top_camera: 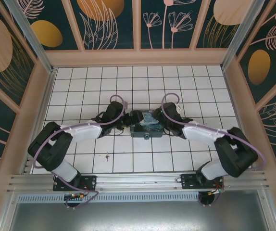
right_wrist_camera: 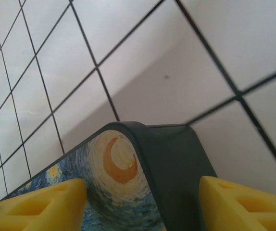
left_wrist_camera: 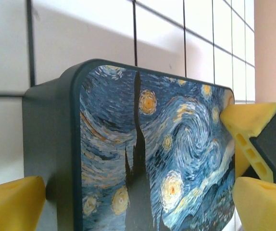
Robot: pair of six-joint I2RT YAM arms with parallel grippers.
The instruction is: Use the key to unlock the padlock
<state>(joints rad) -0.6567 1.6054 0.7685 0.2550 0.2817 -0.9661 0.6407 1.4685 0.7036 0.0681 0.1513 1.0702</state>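
The left gripper [left_wrist_camera: 138, 208] has its yellow fingers [left_wrist_camera: 13, 204] spread wide at the bottom corners of its wrist view, w/ the near part of the painted tin box [left_wrist_camera: 176, 154] between them; no clear pinch shows. The right gripper [right_wrist_camera: 143, 207] stands partly apart astride a rounded corner of the same box, one finger over the lid, the other by the wall, and I cannot tell whether it squeezes or only brackets. In the top view both arms meet at the box, centre of frame. The padlock [top_camera: 147, 136] looks to be the small lump at the box's lower edge (too small to read its state). The key [top_camera: 108, 156] lies alone on the tiled floor [top_camera: 186, 161], lower left of centre, well apart from both grippers. So prob. the step in hand is steadying the box, key pickup not yet begun. Next move, imo: one gripper holds the box, the other (prob. the left, being nearer) drops to the key w/ jaws narrowed for a thin flat sliver.
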